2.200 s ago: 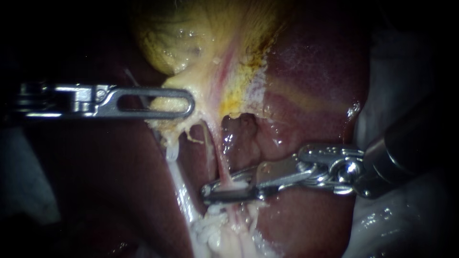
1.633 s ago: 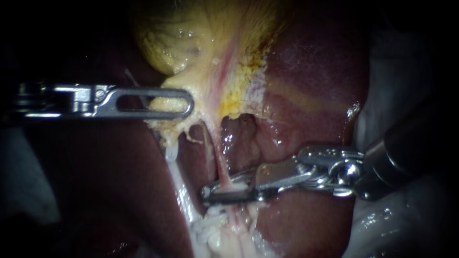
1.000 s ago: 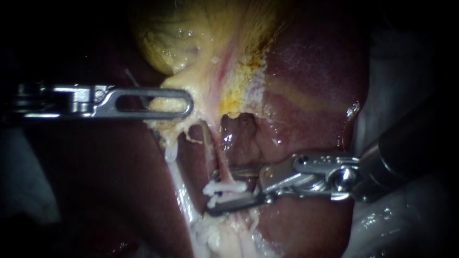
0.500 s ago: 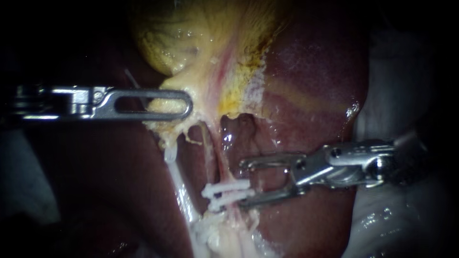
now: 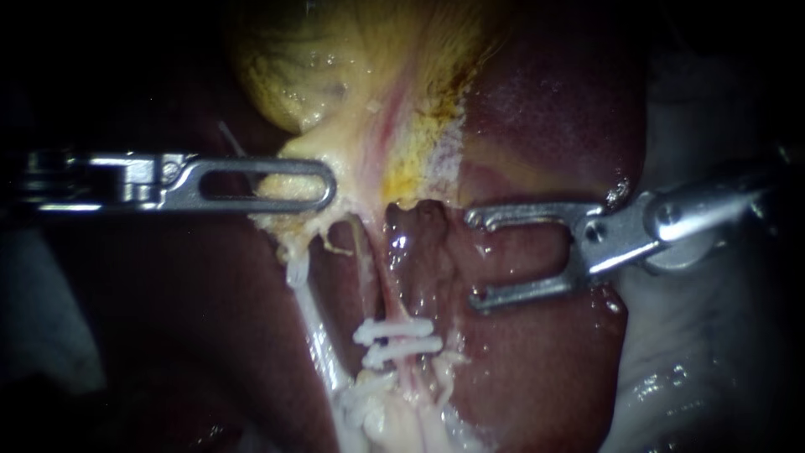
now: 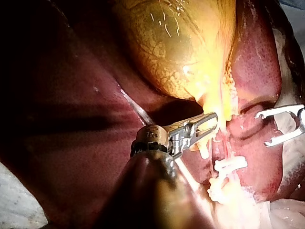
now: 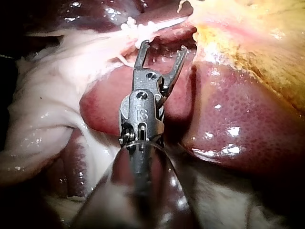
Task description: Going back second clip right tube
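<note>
The right instrument [image 5: 472, 258] has let go of the right tube [image 5: 386, 289] and drawn back along its own shaft. Two seconds ago its jaws were clamped across the tube. Now they stand wide apart and empty, gripping nothing.

Where they closed, two white clips [image 5: 397, 336] sit across the tube, one close above the other. They lie ahead of the jaws, off toward the lower jaw's side, with a gap to both tips. The clip looks seated and released, so the retreat is probably most of what this step asks. What remains is to keep backing away.

The left instrument [image 5: 329, 184] has not shifted. Its jaws stay clamped on the neck of the gallbladder [image 5: 335, 75], opposite the right instrument's tips, holding the tube stretched.

Under the open jaws lies the liver [image 5: 537, 126], wet, glossy and soft-looking. A dipped tip could score it.

Behind the right instrument, back along its shaft, nothing stands in the way. The tight side is ahead, toward the clips and the gallbladder's neck.
</note>
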Controlling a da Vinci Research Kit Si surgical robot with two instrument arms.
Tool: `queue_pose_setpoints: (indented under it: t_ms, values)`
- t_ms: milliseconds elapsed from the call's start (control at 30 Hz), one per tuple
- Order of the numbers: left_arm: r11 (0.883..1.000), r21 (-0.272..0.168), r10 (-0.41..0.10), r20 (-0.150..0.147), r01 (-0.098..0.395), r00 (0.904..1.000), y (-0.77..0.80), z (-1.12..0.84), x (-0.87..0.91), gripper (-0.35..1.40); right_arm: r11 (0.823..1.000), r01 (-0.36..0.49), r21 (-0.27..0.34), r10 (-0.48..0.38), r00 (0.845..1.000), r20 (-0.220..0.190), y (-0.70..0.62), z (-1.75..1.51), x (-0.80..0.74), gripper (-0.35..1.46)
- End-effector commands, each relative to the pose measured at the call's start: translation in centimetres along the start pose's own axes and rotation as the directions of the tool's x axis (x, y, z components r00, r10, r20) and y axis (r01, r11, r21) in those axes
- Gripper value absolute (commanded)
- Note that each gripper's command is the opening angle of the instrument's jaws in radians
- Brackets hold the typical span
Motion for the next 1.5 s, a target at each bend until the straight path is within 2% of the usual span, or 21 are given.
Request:
queue_pose_setpoints:
  t_ms: [33, 300, 400, 533, 900, 1233, 1500]
  values:
    - [1.000, -0.001, 0.001, 0.001, -0.001, 1.0000, 0.01, 0.01, 0.00, -0.35, 1.000, 0.000, -0.001, 0.000, 1.000, 0.000, 0.00, -0.01, -0.01, 0.50]
    - [1.000, -0.005, 0.006, 0.007, -0.006, 1.0000, 0.08, 0.15, 0.05, -0.35, 1.000, 0.001, 0.002, -0.001, 1.000, -0.004, 0.01, -0.09, -0.05, 0.49]
    - [1.000, -0.006, 0.004, 0.013, -0.004, 0.9999, 0.15, 0.26, 0.08, -0.35, 1.000, 0.000, -0.001, 0.000, 1.000, -0.012, 0.02, -0.12, -0.07, 0.49]
    - [1.000, -0.007, 0.003, 0.008, -0.003, 1.0000, 0.23, 0.44, 0.13, -0.35, 0.999, -0.048, -0.003, 0.048, 0.999, -0.025, 0.02, -0.13, -0.08, 0.49]
    - [1.000, -0.017, 0.004, -0.004, -0.004, 1.0000, 0.42, 0.83, 0.22, -0.35, 0.995, -0.101, 0.000, 0.101, 0.995, -0.027, 0.02, -0.15, -0.09, 0.49]
    - [1.000, -0.011, -0.013, -0.014, 0.013, 0.9998, 0.38, 1.03, 0.24, -0.35, 0.992, -0.125, 0.003, 0.125, 0.992, -0.032, 0.01, -0.15, -0.08, 0.49]
    - [1.000, -0.008, -0.014, -0.017, 0.014, 0.9998, 0.36, 1.03, 0.23, -0.35, 0.991, -0.136, 0.004, 0.136, 0.990, -0.032, 0.01, -0.16, -0.08, 0.49]
